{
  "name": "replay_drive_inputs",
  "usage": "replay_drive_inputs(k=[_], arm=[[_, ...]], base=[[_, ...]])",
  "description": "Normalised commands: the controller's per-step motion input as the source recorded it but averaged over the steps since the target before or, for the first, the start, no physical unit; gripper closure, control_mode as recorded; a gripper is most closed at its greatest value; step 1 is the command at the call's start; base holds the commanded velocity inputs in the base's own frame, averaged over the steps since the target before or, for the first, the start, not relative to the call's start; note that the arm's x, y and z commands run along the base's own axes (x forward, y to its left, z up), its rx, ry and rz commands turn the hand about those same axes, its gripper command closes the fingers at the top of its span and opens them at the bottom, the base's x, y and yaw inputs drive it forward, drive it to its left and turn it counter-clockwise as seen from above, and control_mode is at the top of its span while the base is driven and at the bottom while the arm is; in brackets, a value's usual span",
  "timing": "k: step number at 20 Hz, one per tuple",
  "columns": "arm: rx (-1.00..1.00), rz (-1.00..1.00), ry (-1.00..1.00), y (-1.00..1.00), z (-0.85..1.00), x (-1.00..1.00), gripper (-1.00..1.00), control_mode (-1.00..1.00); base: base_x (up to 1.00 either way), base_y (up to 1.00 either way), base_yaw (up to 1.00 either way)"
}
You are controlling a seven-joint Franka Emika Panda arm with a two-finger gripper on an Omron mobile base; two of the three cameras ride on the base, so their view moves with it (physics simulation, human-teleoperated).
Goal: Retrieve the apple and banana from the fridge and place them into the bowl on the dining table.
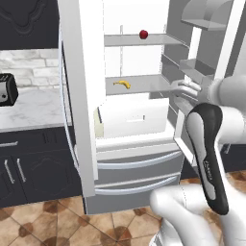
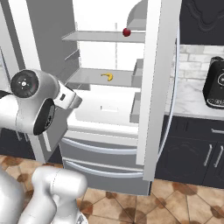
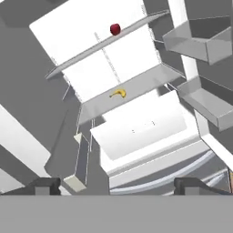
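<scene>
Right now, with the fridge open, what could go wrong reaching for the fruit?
The apple sits around the middle of the upper shelf; a nudge could roll it off. The banana lies flat and small on the lower shelf, so the open gripper may miss it. The arm might clip the right door and its bins.

Toaster (image 1: 6, 90) and coffee machine (image 2: 215, 83) on marble counters.

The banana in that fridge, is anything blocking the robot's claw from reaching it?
Nothing visible does. Both fridge doors stand open, the banana lies alone on its shelf, and the open gripper faces it across empty space.
</scene>
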Motion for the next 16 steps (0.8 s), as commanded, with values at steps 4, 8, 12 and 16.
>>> replay_drive_inputs(k=[4, 8, 12, 16], arm=[[-0.21, 0.0, -0.06, -0.1, 0.0, -0.69, -1.0, -1.0], [-0.26, 0.0, -0.12, 0.0, 0.0, -0.61, -1.0, -1.0], [-0.14, 0.0, -0.05, -0.15, 0.03, -0.43, -1.0, -1.0], [0.0, 0.0, 0.01, -0.3, 0.2, -0.06, -1.0, -1.0]], base=[[0.0, 0.0, 0.0], [0.0, 0.0, 0.0], [0.0, 0.0, 0.0], [0.0, 0.0, 0.0]])
